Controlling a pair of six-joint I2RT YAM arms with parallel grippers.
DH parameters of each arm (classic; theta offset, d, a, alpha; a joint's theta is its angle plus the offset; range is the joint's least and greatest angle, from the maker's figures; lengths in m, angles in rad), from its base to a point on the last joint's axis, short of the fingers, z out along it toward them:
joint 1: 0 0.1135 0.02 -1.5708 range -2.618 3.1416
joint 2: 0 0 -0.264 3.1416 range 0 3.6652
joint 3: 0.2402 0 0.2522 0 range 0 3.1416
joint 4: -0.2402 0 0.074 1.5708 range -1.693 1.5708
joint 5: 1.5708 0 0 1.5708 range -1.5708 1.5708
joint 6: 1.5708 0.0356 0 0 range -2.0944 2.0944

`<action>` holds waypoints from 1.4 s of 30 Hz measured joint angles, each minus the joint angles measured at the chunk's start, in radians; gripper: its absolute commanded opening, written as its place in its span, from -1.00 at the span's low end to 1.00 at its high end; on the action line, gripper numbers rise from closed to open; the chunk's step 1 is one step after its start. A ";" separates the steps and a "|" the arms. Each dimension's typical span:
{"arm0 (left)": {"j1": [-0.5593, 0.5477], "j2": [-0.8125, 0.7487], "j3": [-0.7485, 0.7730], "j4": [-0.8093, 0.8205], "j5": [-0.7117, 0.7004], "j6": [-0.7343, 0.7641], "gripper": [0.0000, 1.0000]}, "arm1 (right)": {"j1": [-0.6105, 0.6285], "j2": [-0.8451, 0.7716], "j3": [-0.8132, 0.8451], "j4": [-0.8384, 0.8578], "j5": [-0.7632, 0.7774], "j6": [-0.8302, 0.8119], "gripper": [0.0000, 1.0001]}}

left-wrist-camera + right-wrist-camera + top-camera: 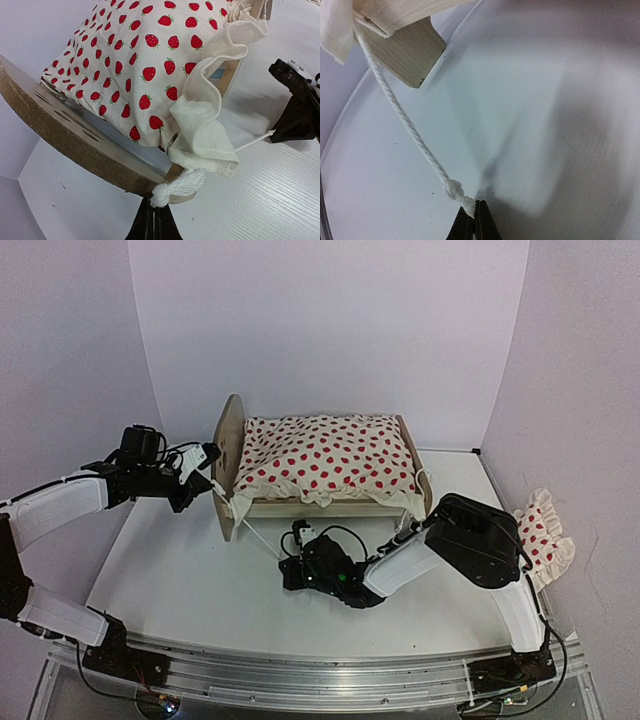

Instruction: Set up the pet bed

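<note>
pet bed (230, 455) stands covered; left gripper (153, 209) pinches a tassel (180, 186), right gripper (474, 206) a cord (405, 120).

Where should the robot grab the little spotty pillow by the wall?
Probably pinch the frill on the edge facing the bed, coming from above. The pillow lies close by the wall, leaving little room on that side, and the frill is thinner than the puffy middle.

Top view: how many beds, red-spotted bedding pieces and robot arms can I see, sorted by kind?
Light-wood pet bed with a rounded headboard: 1
Cream red-spotted bedding (ruffled duvet on the bed, small ruffled pillow off to the right): 2
Robot arms (left arm, right arm): 2
Total: 5
</note>
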 measured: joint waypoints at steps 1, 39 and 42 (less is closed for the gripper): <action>0.001 0.000 0.000 -0.003 0.010 0.005 -1.00 | 0.001 0.000 0.000 -0.001 -0.002 0.003 -1.00; -0.449 0.174 0.280 -0.181 -0.106 0.129 0.50 | -0.417 -0.695 0.312 -1.349 0.028 -0.163 0.31; -0.443 0.277 0.334 -0.153 -0.186 0.084 0.49 | -0.450 -0.624 0.363 -1.431 0.043 -0.183 0.30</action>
